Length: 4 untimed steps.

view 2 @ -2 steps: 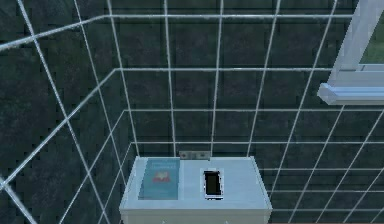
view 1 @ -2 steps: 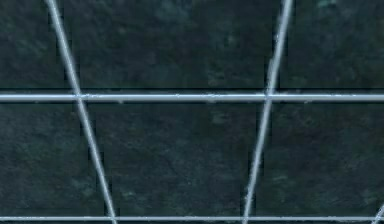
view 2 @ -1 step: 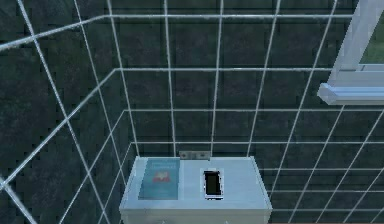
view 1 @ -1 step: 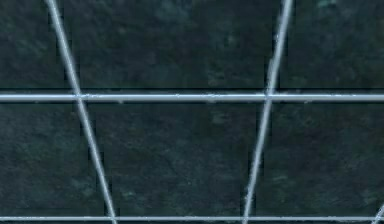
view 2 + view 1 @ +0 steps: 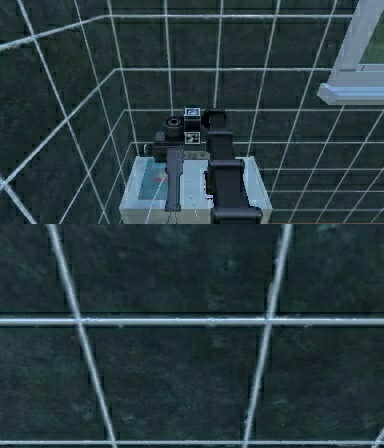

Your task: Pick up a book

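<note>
Arm side view: on the white table's (image 5: 142,213) left half lies a flat blue-green book (image 5: 150,184), the gripper (image 5: 173,162) at it. Whether it holds anything cannot be told. Lift straight up, slowly.

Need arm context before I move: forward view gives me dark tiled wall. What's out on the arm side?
Observer: A pale low cabinet stands by the tiled wall's corner, with the arm reaching across its top.
Operator: Book on it?
Observer: A flat bluish thing lies on the top, toward the view's left. I can't confirm that it is a book.
Operator: End effector holding anything?
Observer: The end effector shows against the cabinet top, next to the bluish thing, so I cannot tell whether it holds anything.
</note>
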Motion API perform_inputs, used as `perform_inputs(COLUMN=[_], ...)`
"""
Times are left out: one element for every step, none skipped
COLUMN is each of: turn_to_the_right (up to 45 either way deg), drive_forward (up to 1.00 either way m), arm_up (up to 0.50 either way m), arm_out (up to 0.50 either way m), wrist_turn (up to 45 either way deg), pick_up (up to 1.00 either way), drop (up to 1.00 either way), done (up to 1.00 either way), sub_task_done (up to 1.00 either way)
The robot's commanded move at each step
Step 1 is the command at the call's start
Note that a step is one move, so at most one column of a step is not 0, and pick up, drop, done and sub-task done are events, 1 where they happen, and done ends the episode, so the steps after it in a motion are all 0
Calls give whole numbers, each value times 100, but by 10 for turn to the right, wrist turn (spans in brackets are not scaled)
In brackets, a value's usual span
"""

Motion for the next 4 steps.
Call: perform_inputs(turn_to_the_right=[0,0,0,0], drive_forward=[0,0,0,0], arm_up=[0,0,0,0], arm_out=[0,0,0,0], wrist_turn=[450,450,450,360], pick_up=[0,0,0,0], drop=[0,0,0,0], done=[0,0,0,0], sub_task_done=[0,0,0,0])
